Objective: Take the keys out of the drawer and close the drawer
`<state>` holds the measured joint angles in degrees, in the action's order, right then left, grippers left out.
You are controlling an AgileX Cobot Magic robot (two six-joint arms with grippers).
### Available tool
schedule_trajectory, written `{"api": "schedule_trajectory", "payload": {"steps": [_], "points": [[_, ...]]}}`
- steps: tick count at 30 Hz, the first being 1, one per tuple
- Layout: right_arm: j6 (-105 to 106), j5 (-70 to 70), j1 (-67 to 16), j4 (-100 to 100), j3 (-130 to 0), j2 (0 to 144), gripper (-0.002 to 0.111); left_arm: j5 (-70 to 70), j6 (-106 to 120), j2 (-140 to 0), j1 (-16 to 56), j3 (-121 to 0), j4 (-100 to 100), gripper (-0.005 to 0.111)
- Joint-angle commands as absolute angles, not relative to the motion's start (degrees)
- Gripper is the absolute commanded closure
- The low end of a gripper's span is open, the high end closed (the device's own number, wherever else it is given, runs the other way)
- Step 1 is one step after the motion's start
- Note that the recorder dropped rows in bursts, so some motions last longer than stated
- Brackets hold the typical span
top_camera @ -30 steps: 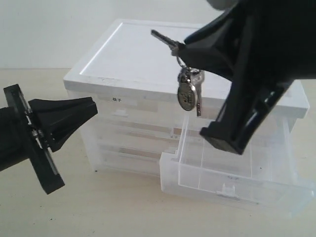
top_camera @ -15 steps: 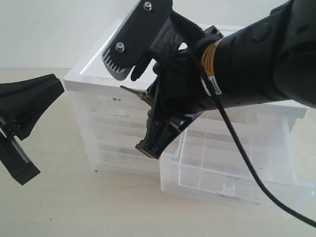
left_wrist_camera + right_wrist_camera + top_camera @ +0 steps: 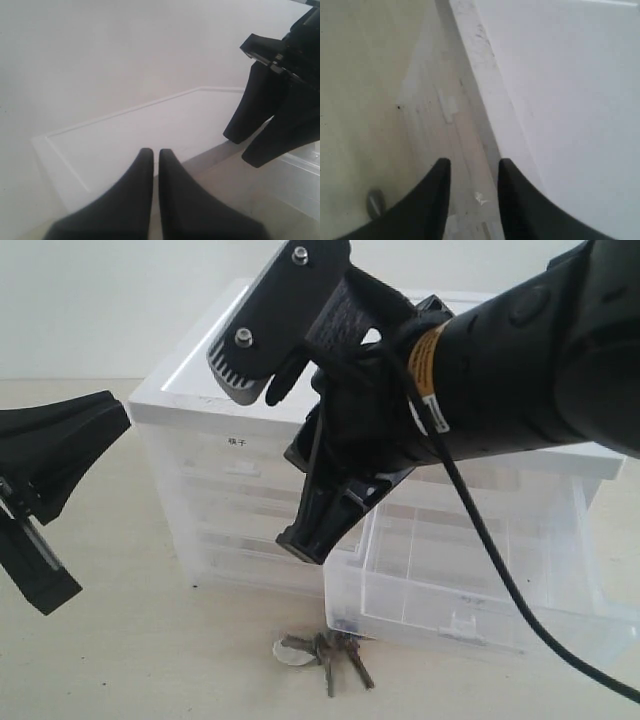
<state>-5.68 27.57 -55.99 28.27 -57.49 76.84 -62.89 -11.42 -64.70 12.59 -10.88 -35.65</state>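
Observation:
The keys [image 3: 325, 650] lie loose on the table in front of the open drawer's left corner; their round grey tag [image 3: 375, 202] also shows in the right wrist view. No blue fob can be made out. The clear drawer [image 3: 480, 590] stands pulled out at the cabinet's lower right, its white tab handle [image 3: 462, 625] facing forward. High above the keys, my right gripper [image 3: 305, 500] [image 3: 472, 167] hangs open and empty before the cabinet front. My left gripper [image 3: 115, 415] [image 3: 152, 152] is shut and empty, left of the cabinet.
The white-topped drawer cabinet [image 3: 260, 350] [image 3: 125, 145] fills the middle, with several closed clear drawers in its front. My right arm [image 3: 520, 360] crosses over the cabinet, with a black cable [image 3: 490, 560] hanging over the open drawer. Beige table [image 3: 150, 660] runs along the front.
My right gripper swung left, opened and let the keys go; they fell to the table in front of the drawer. The left gripper drew back to the left.

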Motion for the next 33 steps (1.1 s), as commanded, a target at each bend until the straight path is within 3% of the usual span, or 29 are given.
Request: {"api": "schedule_trajectory", "payload": {"steps": [1,7,18,29,33], "points": [[-5.73,27.29,-55.53,28.79,-57.86,76.70,0.077,-62.05,-11.98,-64.36,12.62,-10.42,-34.96,0.102],[-5.99,27.29,-55.53,28.79,-57.86,76.70,0.077,-60.75,-15.38,-64.36,12.62,-10.42,-37.93,0.102],[-12.69,30.78,-55.53,31.82,-60.29,67.31,0.077,-53.90,-46.90,-65.71,12.94,-18.43,-78.45,0.102],[-14.27,37.11,-55.53,35.94,-60.29,61.11,0.077,-42.50,-45.04,-83.87,29.41,-20.55,-78.52,0.102],[-16.85,39.43,-55.53,39.18,-60.00,60.10,0.077,-42.28,-42.47,-89.14,31.38,-22.07,-76.90,0.102]]}}
